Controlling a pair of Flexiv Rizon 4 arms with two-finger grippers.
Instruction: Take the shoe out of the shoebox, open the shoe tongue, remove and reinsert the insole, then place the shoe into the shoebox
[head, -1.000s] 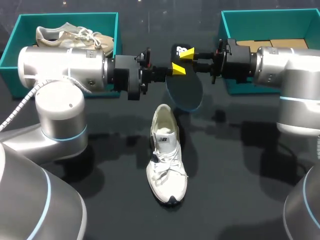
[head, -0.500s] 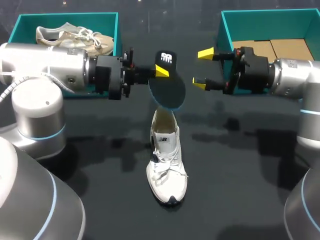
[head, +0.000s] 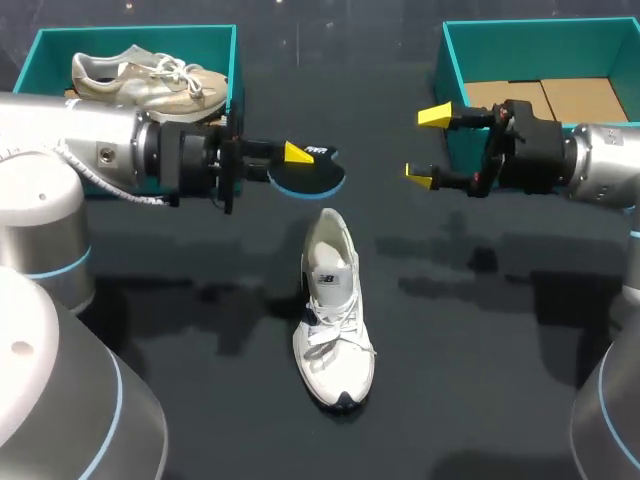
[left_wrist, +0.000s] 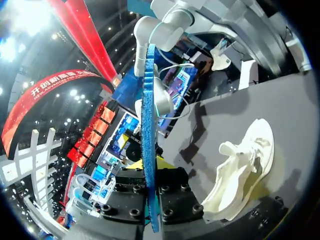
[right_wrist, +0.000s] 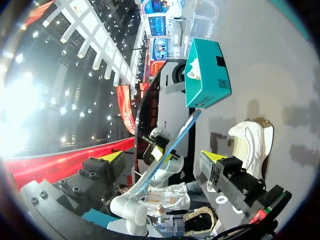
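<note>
With left gripper (head: 297, 158), pinches insole (head: 312, 180) by one end, held roughly flat in the air over the worktop's middle toward the far edge, just beyond the heel of shoe (head: 333, 310). With right gripper (head: 428, 146), holds nothing: fingers (head: 436, 117) spread wide, in the air just beside right box (head: 540, 32) at the far right corner, apart from the insole.

Shoe upright on its sole at the worktop's middle, toe toward the near edge, outside both boxes, mouth gaping.

Judged from this: shoe taken out, tongue apparently opened, insole removed. Left to do: feed the insole back into the shoe, then put the shoe into a box. Second shoe (head: 150, 80) in left box (head: 135, 34), far left corner.
</note>
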